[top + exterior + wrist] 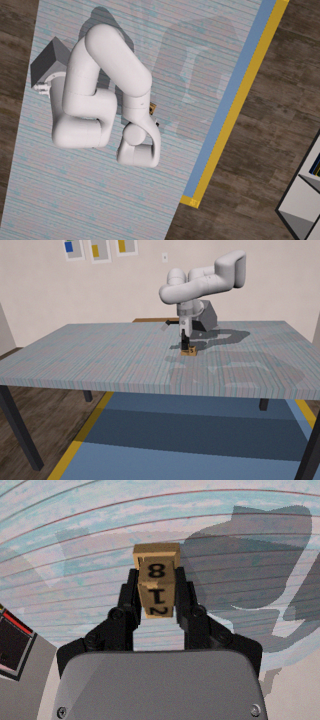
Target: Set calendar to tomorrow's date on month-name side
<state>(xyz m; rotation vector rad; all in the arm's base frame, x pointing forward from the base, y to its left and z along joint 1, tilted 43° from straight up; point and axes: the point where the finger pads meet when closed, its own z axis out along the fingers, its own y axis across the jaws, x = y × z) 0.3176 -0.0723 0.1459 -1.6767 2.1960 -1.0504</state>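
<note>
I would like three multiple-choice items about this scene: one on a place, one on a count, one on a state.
1. Where does the gripper stand?
A. over the tray on the table
B. beside the shelf unit
C. over the floor

2. How many pictures hang on the wall?
A. one
B. three
C. five

3. What is the gripper's state?
A. wide open
B. shut on nothing
C. shut on a cube

Answers: 1 A, the exterior view shows it just above the tray; 2 B, three frames hang there; 3 C, the wrist view shows both fingers pressed against the cube's sides.
</note>
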